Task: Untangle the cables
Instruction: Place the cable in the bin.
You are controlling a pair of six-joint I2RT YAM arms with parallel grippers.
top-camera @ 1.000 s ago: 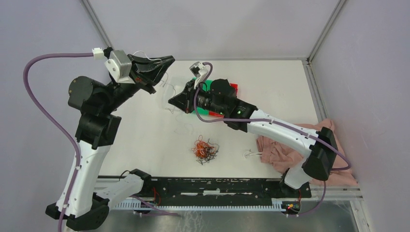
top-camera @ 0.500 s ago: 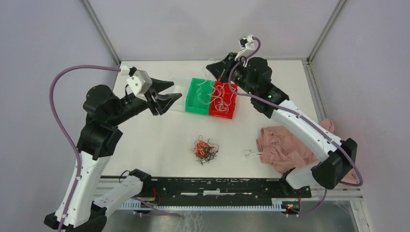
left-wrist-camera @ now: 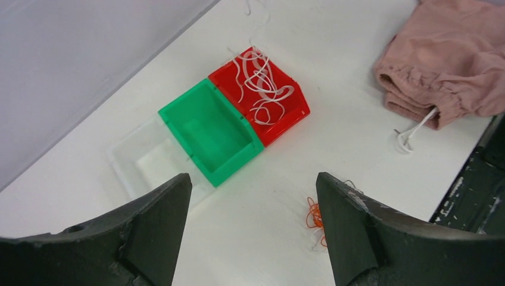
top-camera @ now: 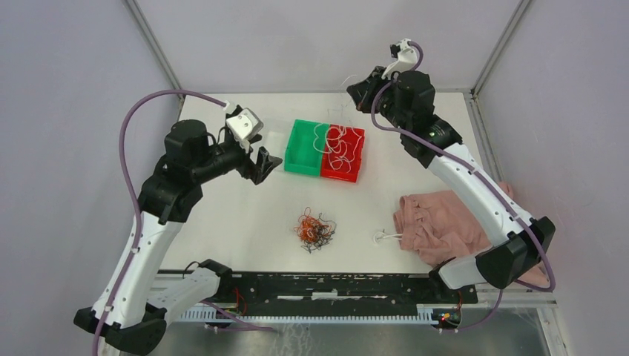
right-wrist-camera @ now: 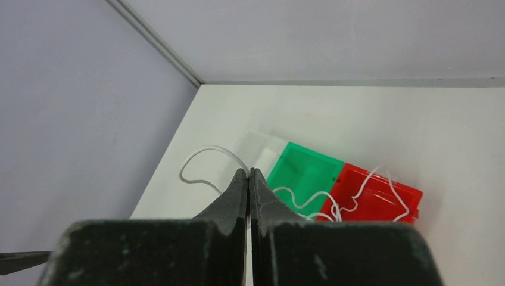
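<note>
A fist-sized tangle of orange and black cables [top-camera: 315, 230] lies on the white table in front of the bins; my left wrist view shows only its orange edge [left-wrist-camera: 314, 217]. Several white cables [top-camera: 337, 144] lie looped in the red bin [top-camera: 357, 165], some trailing over the green bin [top-camera: 300, 157]. My left gripper [top-camera: 268, 165] hovers left of the green bin, open, with nothing between its fingers [left-wrist-camera: 253, 182]. My right gripper [top-camera: 354, 83] is raised at the back behind the bins, shut [right-wrist-camera: 248, 173] on a white cable [right-wrist-camera: 202, 154] that loops out from its tips.
A clear tray [left-wrist-camera: 149, 164] sits against the green bin's left side. A pink cloth [top-camera: 445, 222] with a white drawstring [top-camera: 386, 237] lies at the right near the table's front. Grey walls enclose the back and sides.
My left gripper has opened, let go of its white cable and dropped toward the green bin. My right arm swung from over the bins up to the back, shut on a white cable.
</note>
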